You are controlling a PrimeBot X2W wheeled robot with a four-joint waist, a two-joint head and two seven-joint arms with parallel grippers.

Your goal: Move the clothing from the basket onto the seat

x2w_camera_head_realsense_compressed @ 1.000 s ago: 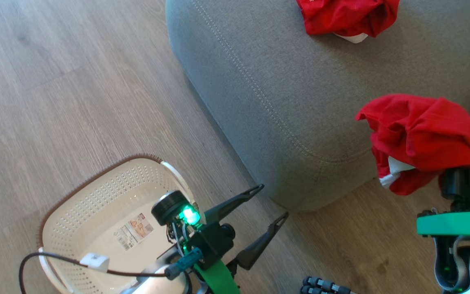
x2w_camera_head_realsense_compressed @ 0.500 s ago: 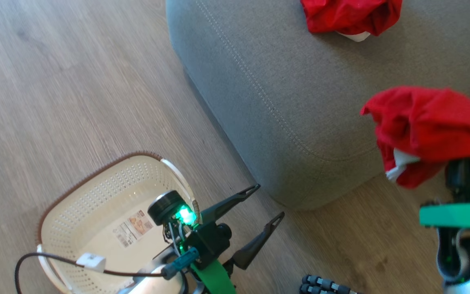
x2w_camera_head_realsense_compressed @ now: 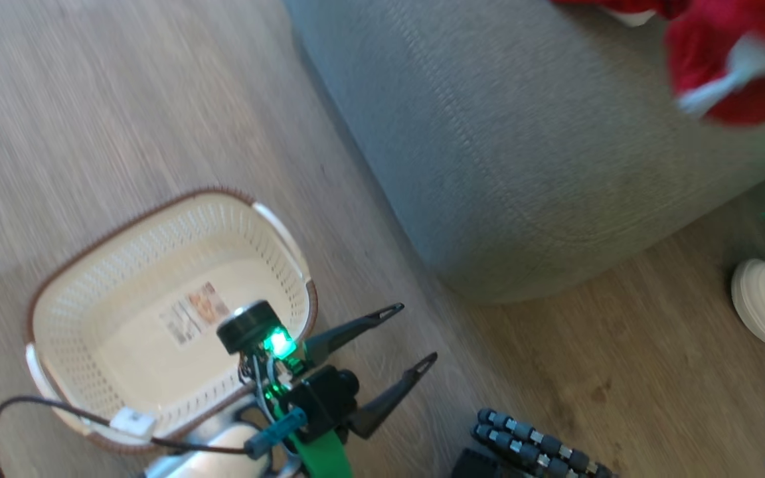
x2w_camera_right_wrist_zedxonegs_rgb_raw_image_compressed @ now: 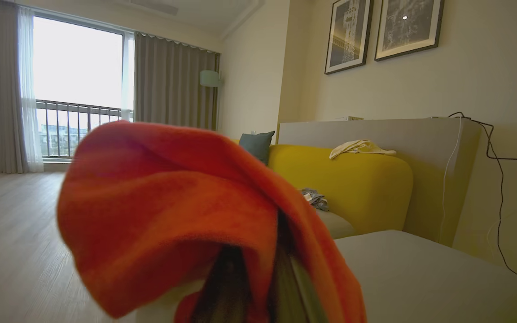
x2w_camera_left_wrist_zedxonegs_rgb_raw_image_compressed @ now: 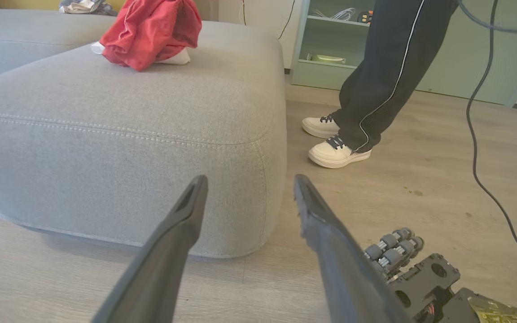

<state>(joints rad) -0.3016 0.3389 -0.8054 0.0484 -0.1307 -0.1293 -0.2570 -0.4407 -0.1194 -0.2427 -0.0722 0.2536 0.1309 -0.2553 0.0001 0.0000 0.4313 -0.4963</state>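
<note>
Two red garments are in view, and each camera tells a different part. The head view is blurred. In it the held garment (x2w_camera_head_realsense_compressed: 734,73) hangs over the right part of the seat (x2w_camera_head_realsense_compressed: 522,166). The basket (x2w_camera_head_realsense_compressed: 90,292) stands on the wooden floor (x2w_camera_head_realsense_compressed: 123,99) near the seat's rounded corner, with its label sticker (x2w_camera_head_realsense_compressed: 190,312) plain to see on the bottom. The left end effector (x2w_camera_head_realsense_compressed: 412,335) hovers just beside the basket rim, its two fingers spread wide and holding nothing. The left wrist view adds more: the second garment (x2w_camera_left_wrist_zedxonegs_rgb_raw_image_compressed: 151,31) lies crumpled on top of the seat, well back from the stitched edge. A person (x2w_camera_left_wrist_zedxonegs_rgb_raw_image_compressed: 388,67) in dark trousers and white shoes (x2w_camera_left_wrist_zedxonegs_rgb_raw_image_compressed: 337,154) stands on the floor at the seat's side, before a pale green cabinet (x2w_camera_left_wrist_zedxonegs_rgb_raw_image_compressed: 326,45). The right wrist view shows the right end effector (x2w_camera_right_wrist_zedxonegs_rgb_raw_image_compressed: 256,291) with its fingers pressed together on the held garment, whose cloth drapes over them and hides the tips. Behind it the room is bright, with a large window (x2w_camera_right_wrist_zedxonegs_rgb_raw_image_compressed: 79,89), grey curtains (x2w_camera_right_wrist_zedxonegs_rgb_raw_image_compressed: 173,85), a yellow sofa (x2w_camera_right_wrist_zedxonegs_rgb_raw_image_compressed: 339,188) and framed pictures (x2w_camera_right_wrist_zedxonegs_rgb_raw_image_compressed: 406,27) on the cream wall.
</note>
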